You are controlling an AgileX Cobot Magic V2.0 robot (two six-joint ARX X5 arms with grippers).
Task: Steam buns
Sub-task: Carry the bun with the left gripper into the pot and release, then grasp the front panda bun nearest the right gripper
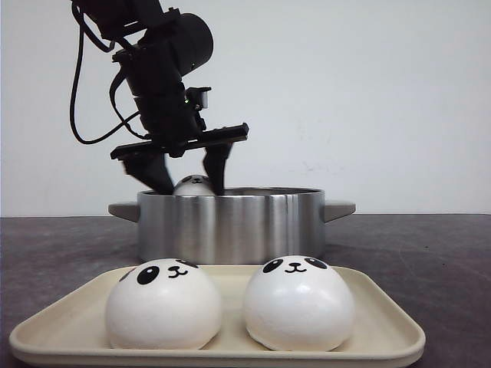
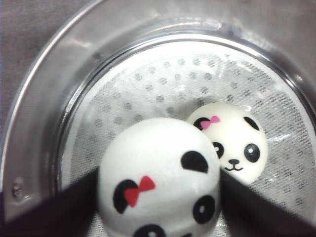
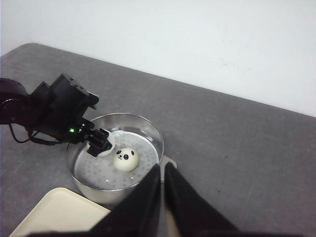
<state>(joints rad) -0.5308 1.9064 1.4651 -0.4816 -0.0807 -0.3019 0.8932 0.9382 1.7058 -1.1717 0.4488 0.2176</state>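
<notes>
Two panda-faced buns [image 1: 163, 303] [image 1: 298, 301] sit side by side on the cream tray [image 1: 383, 337] at the table's front. Behind it stands the steel steamer pot [image 1: 230, 226]. My left gripper [image 1: 189, 186] reaches down into the pot's left side, shut on a bun [image 1: 192, 182] that shows just above the rim. In the left wrist view that held bun [image 2: 158, 168] wears a red bow, with dark fingers [image 2: 44, 207] on either side. Another bun [image 2: 232, 140] with a pink bow lies on the perforated insert [image 2: 163, 84]. My right gripper [image 3: 162, 170] hangs high, shut and empty.
The pot has a side handle [image 1: 340, 208] on each side and stands on a grey table [image 3: 232, 148] in front of a white wall. The tray's corner [image 3: 59, 212] lies beside the pot in the right wrist view. The left arm's cables [image 1: 77, 92] loop at its left.
</notes>
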